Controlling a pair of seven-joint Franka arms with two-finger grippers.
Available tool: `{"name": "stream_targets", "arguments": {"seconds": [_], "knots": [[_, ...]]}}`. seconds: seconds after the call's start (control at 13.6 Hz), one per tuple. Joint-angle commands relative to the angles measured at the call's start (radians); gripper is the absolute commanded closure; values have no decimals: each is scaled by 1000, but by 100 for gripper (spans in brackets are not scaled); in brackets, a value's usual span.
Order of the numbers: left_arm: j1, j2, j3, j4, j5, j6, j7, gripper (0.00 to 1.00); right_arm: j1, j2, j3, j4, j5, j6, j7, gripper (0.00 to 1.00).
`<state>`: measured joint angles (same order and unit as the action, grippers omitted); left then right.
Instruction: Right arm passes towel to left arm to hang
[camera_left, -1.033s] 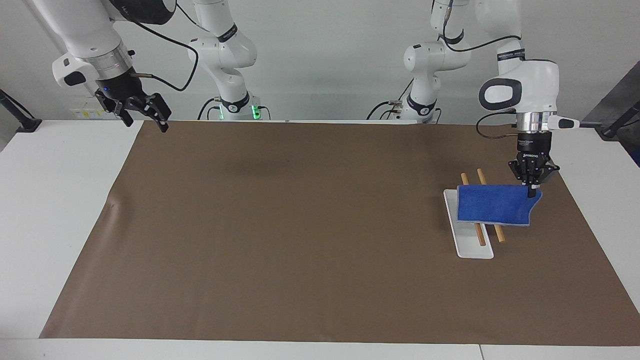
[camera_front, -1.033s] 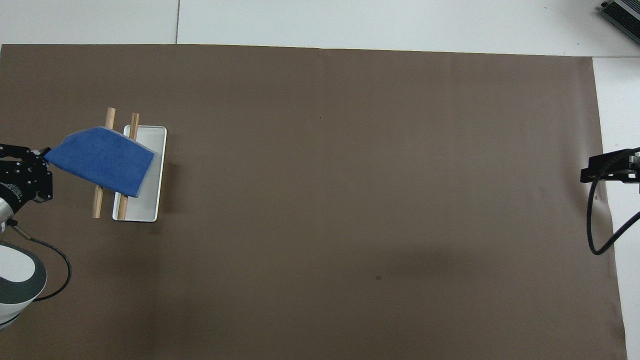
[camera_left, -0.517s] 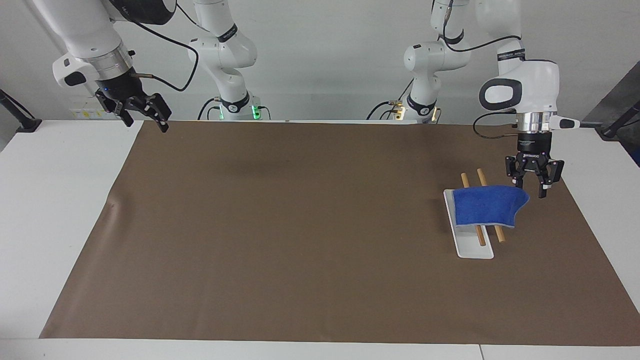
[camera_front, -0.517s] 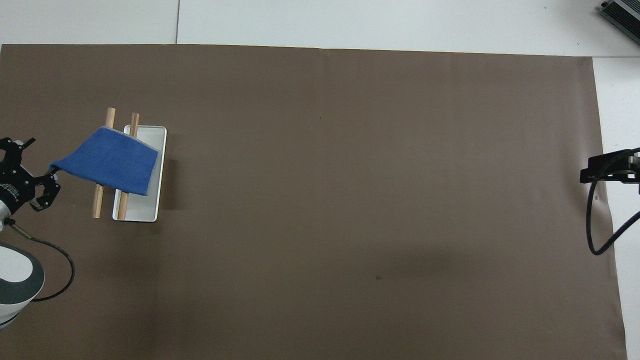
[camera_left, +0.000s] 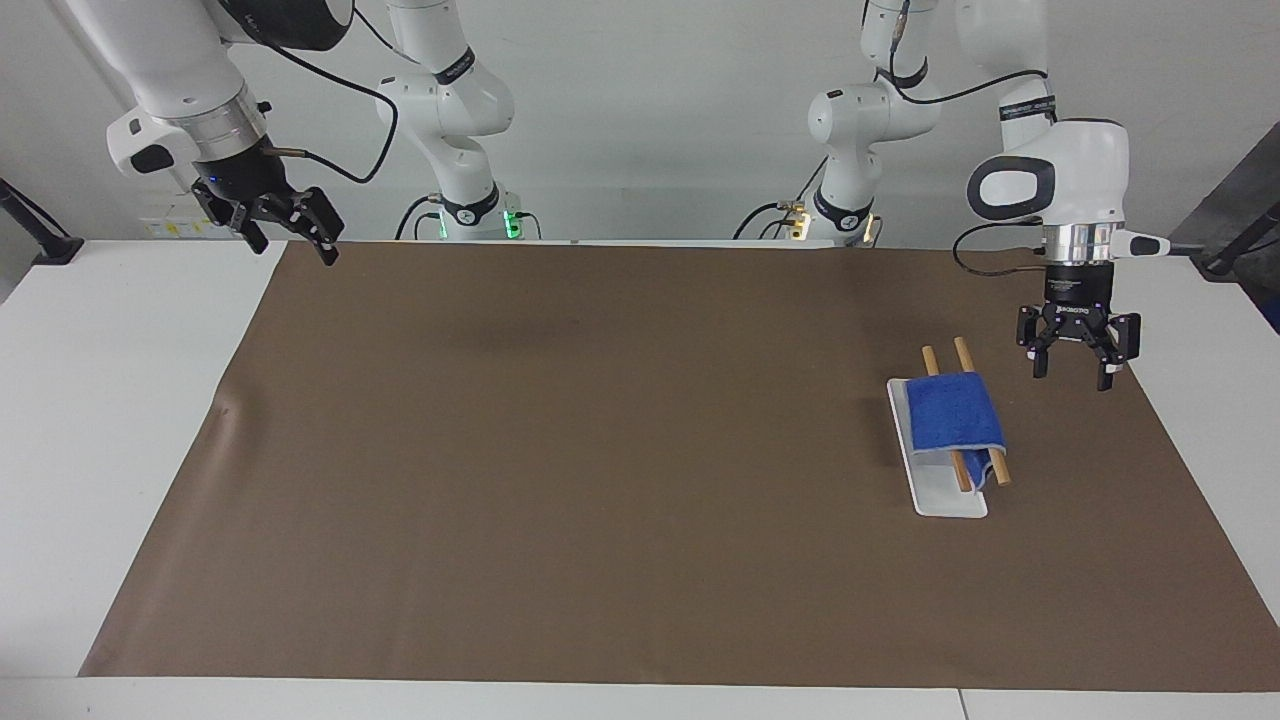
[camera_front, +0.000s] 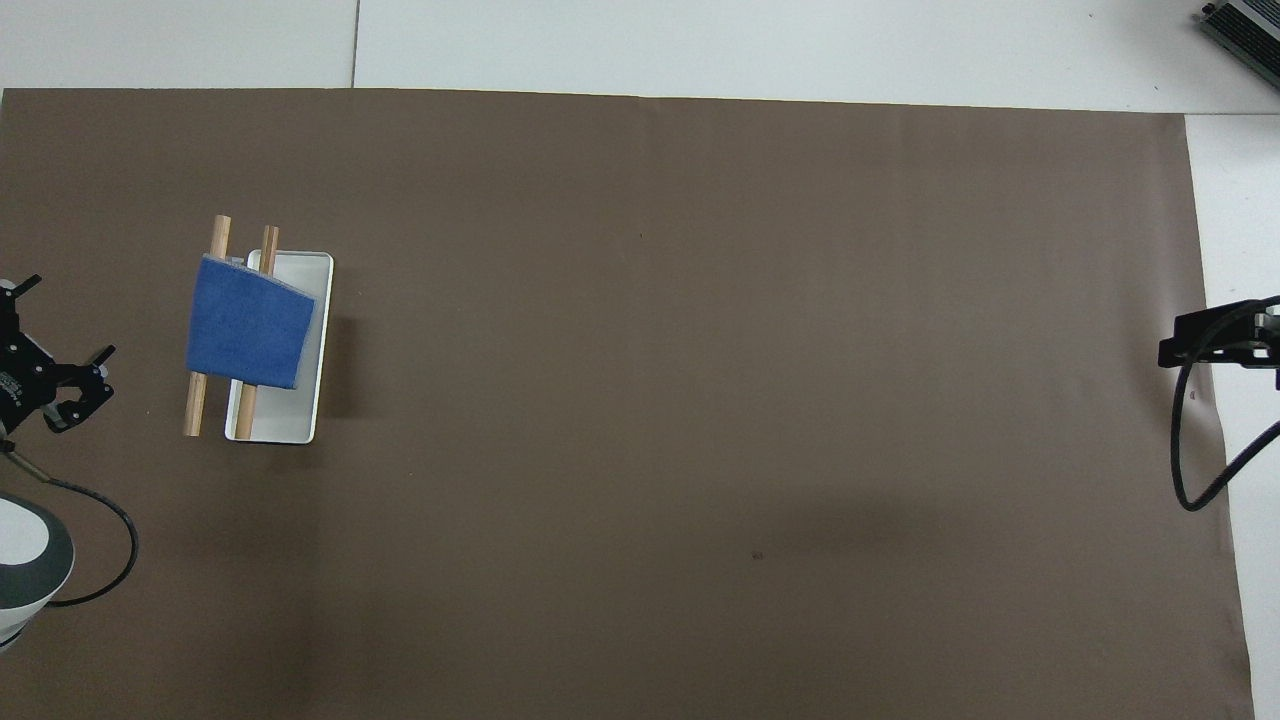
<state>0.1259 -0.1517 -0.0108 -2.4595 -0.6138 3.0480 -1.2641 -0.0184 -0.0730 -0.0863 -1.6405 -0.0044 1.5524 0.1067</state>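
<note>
From my station I see the right gripper (camera_left: 283, 222) waiting with its fingers apart, up over the table's edge at the right arm's end, well apart from the rack (camera_left: 965, 412). The towel (camera_left: 955, 412) lies draped across the rack's two wooden rods, above the white tray (camera_left: 945, 495), its loose ends hanging down off the rods. The left gripper (camera_left: 1078, 362) hovers just beside the rack toward the left arm's end of the table, fingers spread and empty, clearly the nearer of the two, and I judge the hanging done.
</note>
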Motion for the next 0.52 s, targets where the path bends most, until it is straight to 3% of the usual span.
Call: {"name": "stream_targets", "arguments": {"seconds": [0.0,0.44], "knots": [[15,-9,-6,37,6,-75,-5,0,-3,-31,5,-41,14,32,8,0],[-32,-12,-15,129,60,-198,51,0,-3,-33,7,-42,24,14,19,0]]}}
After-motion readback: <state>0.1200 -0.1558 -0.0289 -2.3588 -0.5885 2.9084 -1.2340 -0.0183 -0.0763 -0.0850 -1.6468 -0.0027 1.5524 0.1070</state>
